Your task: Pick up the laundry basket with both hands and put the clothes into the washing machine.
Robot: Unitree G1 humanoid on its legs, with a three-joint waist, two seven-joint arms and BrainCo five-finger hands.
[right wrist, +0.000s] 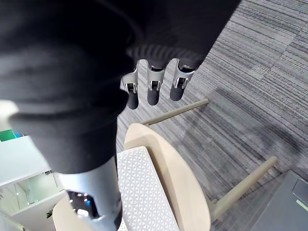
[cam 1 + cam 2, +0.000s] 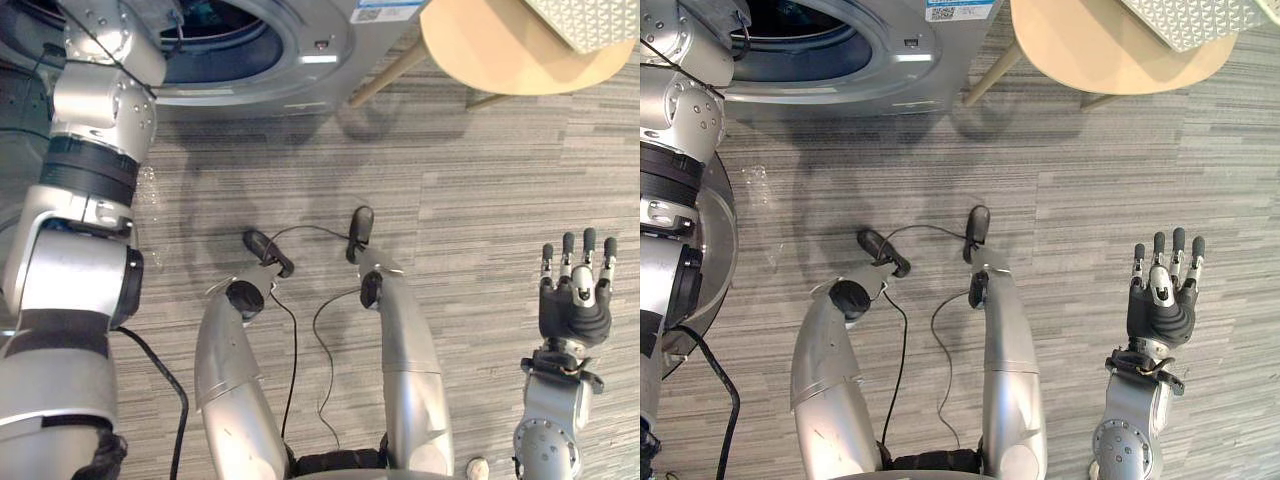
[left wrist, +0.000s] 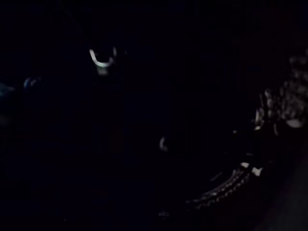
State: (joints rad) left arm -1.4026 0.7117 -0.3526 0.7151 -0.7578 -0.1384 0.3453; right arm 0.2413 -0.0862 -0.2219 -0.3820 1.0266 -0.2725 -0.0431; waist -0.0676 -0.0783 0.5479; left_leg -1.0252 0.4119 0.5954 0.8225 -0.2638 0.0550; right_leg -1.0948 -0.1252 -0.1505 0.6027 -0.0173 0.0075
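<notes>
The washing machine [image 2: 890,60] has a glossy, silver, metal-looking front. The table [image 2: 1090,50] is smooth, pale wood with a matt finish. The floor [image 2: 1090,180] is grey, ribbed, matt carpet.

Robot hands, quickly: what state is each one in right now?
Left robot hand: cannot be told, it reaches into the dark washing machine drum.
Right robot hand: open, fingers straight, holding nothing.

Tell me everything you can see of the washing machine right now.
The washing machine is a silver-grey front loader standing on the grey carpet ahead of the robot. Its round metal-rimmed opening is uncovered, the drum dark inside. The left arm reaches into it. A printed label sits at its upper right.
</notes>
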